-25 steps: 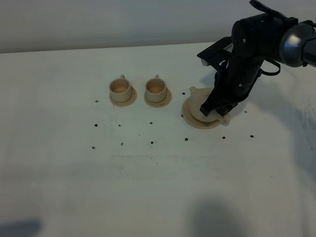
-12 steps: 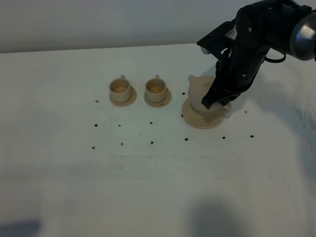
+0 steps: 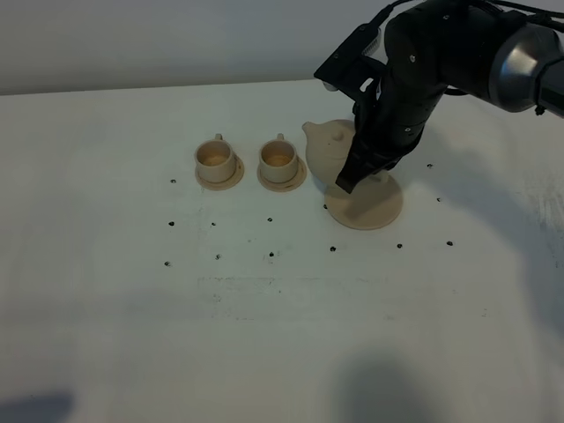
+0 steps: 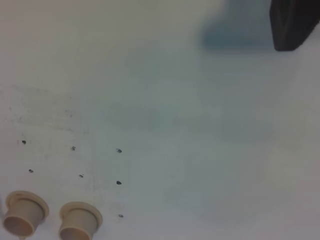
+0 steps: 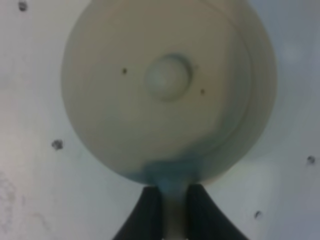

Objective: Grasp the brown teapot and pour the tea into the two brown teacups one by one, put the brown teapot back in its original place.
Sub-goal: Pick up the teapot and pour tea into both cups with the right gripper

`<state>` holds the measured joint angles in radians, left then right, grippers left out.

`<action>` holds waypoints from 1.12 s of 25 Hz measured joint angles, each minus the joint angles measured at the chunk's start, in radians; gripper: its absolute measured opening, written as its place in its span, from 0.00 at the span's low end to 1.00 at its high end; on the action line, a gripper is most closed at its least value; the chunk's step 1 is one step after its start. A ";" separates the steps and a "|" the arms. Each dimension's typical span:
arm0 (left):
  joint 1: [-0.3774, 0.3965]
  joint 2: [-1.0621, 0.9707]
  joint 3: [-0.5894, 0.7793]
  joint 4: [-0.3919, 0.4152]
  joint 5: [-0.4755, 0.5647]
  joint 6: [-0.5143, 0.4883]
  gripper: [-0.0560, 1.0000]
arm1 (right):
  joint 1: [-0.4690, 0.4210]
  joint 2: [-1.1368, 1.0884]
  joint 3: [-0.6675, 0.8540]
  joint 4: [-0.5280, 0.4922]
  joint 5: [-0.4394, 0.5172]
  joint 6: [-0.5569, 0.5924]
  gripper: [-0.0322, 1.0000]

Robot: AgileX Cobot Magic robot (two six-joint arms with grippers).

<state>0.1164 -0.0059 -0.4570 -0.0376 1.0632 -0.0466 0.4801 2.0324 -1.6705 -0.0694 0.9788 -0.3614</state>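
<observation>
Above white speckled table [image 3: 264, 335], brown teapot [image 3: 326, 154]

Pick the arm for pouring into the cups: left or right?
Right. Its gripper is shut on the teapot handle, with the teapot off its saucer and its spout toward the nearer cup. The left arm is absent from the high view.

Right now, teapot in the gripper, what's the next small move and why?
Probably move the teapot until its spout is over the nearer teacup: the right gripper holds its handle, it hangs off its saucer, spout short of that cup.
</observation>
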 joint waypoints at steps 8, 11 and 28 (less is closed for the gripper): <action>0.000 0.000 0.000 0.000 0.000 0.000 0.35 | 0.003 0.007 -0.001 -0.082 -0.005 0.000 0.13; 0.000 0.000 0.000 0.000 0.000 0.000 0.35 | 0.011 0.024 -0.001 -0.107 -0.016 0.000 0.13; 0.000 0.000 0.000 0.000 0.000 0.000 0.35 | 0.071 0.106 -0.163 -0.183 0.020 0.000 0.13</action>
<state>0.1164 -0.0059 -0.4570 -0.0376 1.0632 -0.0466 0.5512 2.1389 -1.8336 -0.2529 0.9989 -0.3618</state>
